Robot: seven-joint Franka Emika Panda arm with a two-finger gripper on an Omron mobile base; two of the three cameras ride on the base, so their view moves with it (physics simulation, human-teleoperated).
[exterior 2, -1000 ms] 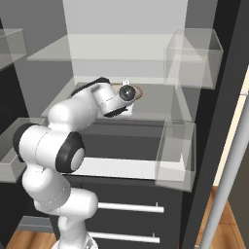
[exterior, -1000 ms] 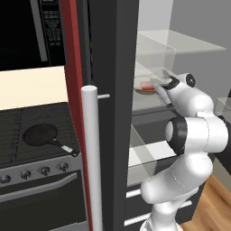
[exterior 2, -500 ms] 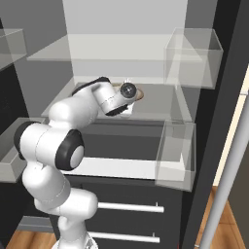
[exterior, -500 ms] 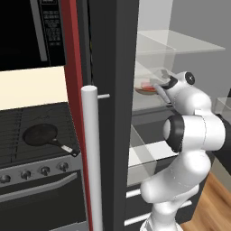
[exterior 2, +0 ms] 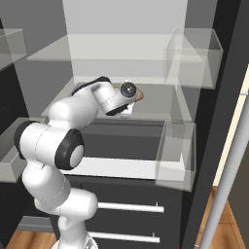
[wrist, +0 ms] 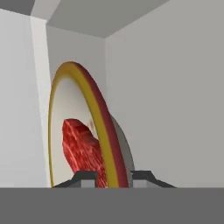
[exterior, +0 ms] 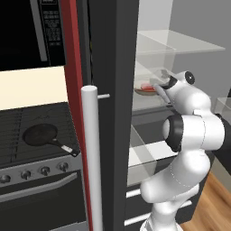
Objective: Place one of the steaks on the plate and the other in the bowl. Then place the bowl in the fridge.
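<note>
The tan-rimmed bowl rests on the middle glass shelf of the open fridge, and a red steak lies in it. My gripper reaches in from the right at the bowl's near edge. The hand view is rolled, so the bowl stands on edge with the steak inside. The gripper has one fingertip on each side of the rim, very close to it. Whether they still press on it is unclear. In the right base view, the bowl's edge peeks out behind the hand. The plate is out of view.
The fridge door's long silver handle stands close on the left. Beyond it is a stove with a dark frying pan. Clear bins hang at the right of the shelves. Drawers sit below.
The hand has edged very slightly deeper over the shelf with the bowl. The bowl and steak have shifted slightly along with it.
</note>
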